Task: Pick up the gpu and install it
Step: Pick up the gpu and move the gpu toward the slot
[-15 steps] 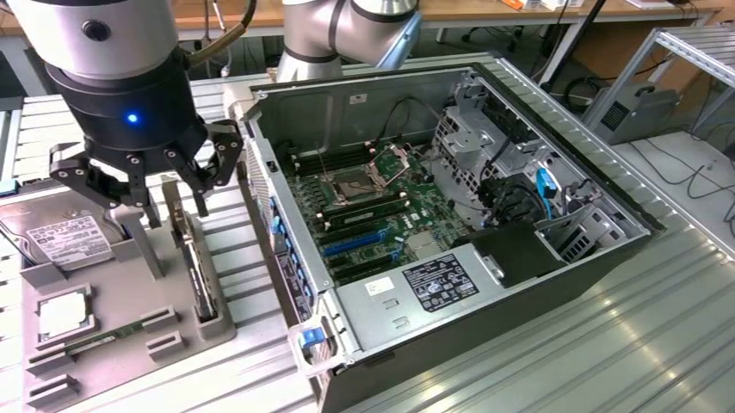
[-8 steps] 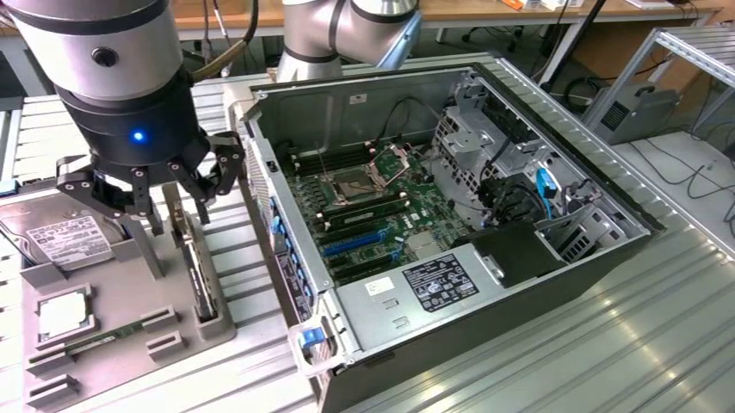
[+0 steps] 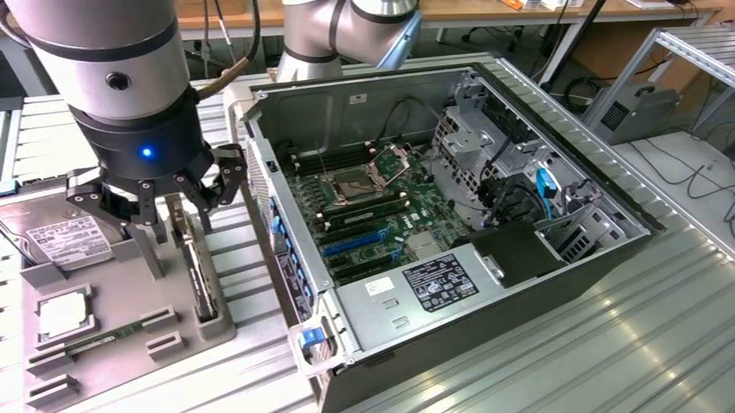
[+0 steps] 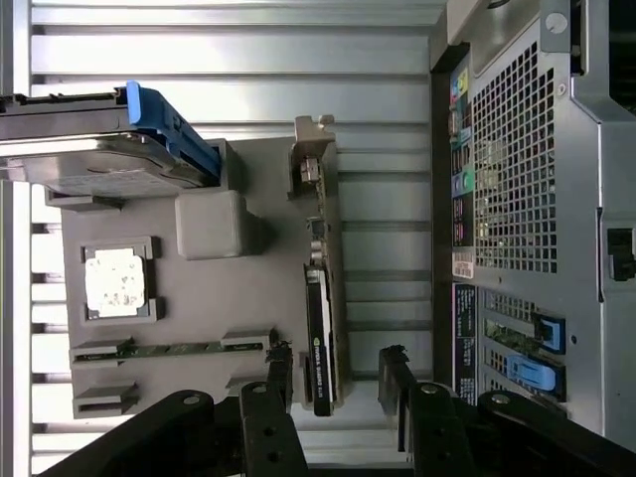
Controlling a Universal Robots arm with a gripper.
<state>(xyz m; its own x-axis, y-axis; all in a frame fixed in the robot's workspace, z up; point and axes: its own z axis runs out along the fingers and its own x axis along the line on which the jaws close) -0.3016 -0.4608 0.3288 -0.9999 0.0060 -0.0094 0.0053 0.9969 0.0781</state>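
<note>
Exterior view: I have the gripper (image 3: 161, 215) hanging over the grey tray (image 3: 126, 297), on the view's left. Its fingers are spread wide and nothing is pinched between them. The gpu (image 3: 205, 288) stands on edge in a slot along the tray's side nearest the case (image 3: 574, 258). The fingers cover the gpu's far end, so I can't tell whether they touch it or just hover. The drive (image 3: 58, 237) lies partly behind the gripper, with only its label side showing. The cpu (image 3: 64, 311) and the memory stick (image 3: 109, 335) sit in their tray pockets. The case lies open with the board (image 3: 367, 215) exposed. Its expansion slots are easy to pick out among the connectors.

Wrist view: I see the gpu (image 4: 323, 318) edge-on as a thin dark strip with its metal bracket (image 4: 313, 149) at the end away from the gripper. The gripper (image 4: 335, 368) straddles the near end, one finger (image 4: 273, 393) just beside the card, the other (image 4: 397, 383) clearly apart. The finger roots are cut off by the frame. The drive (image 4: 89, 159) carries a blue tab (image 4: 169, 124). The cpu (image 4: 114, 281) lies flat on the tray (image 4: 199, 303) and the memory stick stands on edge. The case (image 4: 527, 199) shows its grilled rear panel, partly cropped.
</note>
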